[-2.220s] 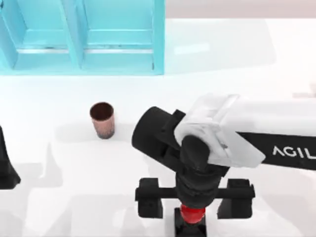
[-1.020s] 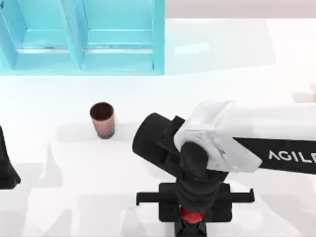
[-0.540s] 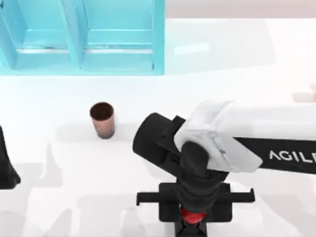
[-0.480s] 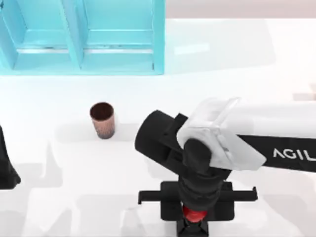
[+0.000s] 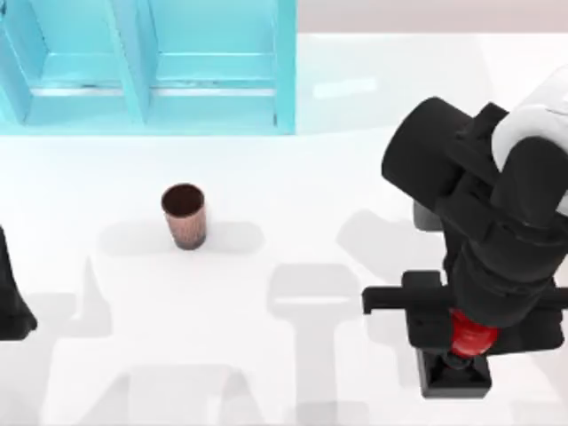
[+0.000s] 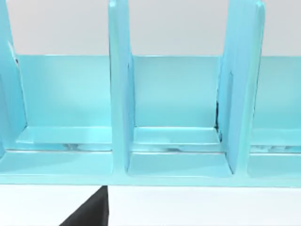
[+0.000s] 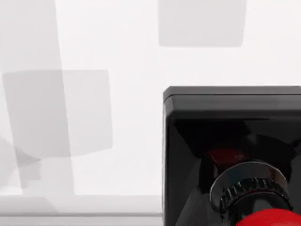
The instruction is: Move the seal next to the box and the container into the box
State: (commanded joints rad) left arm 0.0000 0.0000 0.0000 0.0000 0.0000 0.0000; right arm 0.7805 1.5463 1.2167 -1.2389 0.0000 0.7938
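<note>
Seal [image 5: 469, 335] rightward, end effector-clamped [image 5: 470, 333]

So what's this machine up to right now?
The right arm's hand is closed around the red knob of the seal, a small stamp with a black square base, and carries it over the right side of the white table. The brownish container stands upright on the table on its own, in front of the open blue box, not yet inside it. The left arm is parked at the table's left edge.
</note>
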